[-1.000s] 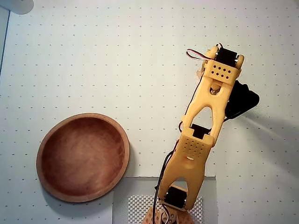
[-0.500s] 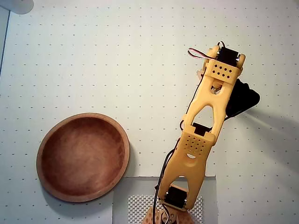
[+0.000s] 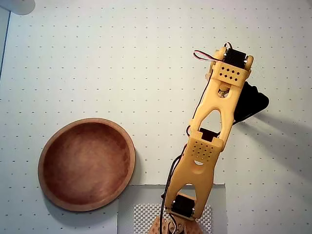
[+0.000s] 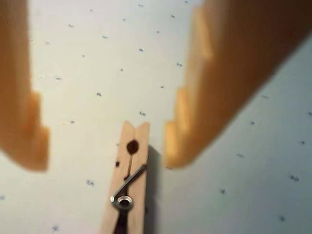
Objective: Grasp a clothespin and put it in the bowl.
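In the wrist view a pale wooden clothespin [image 4: 129,175] lies flat on the dotted white surface, its metal spring showing and its tip pointing away from the camera. My gripper [image 4: 106,157] is open just above it. One orange finger [image 4: 24,126] is to the pin's left and the other finger [image 4: 195,122] is to its right. The pin's tip lies in the gap, nearer the right finger. In the overhead view the orange arm [image 3: 214,122] reaches to the upper right and hides both gripper and pin. The reddish-brown wooden bowl [image 3: 127,146] sits empty at lower left.
The arm's base stands on a mesh pad [image 3: 144,214] at the bottom edge. A pale round object [image 3: 17,5] shows at the top left corner. A darker strip [image 3: 3,34] runs along the mat's left edge.
In the overhead view the arm's far end has crept slightly toward the top. The bowl has not moved.
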You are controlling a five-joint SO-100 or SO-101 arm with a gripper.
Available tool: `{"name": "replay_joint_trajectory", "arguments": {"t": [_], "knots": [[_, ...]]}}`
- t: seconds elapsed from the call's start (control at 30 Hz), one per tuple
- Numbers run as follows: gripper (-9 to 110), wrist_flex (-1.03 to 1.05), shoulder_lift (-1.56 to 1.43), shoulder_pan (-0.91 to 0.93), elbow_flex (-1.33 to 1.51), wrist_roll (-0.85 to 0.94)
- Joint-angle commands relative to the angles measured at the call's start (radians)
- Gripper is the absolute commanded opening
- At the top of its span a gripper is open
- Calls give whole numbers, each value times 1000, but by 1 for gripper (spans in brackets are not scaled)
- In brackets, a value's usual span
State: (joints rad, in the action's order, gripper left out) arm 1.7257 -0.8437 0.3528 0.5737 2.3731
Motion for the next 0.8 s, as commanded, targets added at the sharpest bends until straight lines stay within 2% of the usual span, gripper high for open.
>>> {"name": "replay_joint_trajectory", "arguments": {"t": [0.0,0.77], "knots": [[26,0,-32,-6,-63,-5],[26,-86,94,6,-64,-97]]}}
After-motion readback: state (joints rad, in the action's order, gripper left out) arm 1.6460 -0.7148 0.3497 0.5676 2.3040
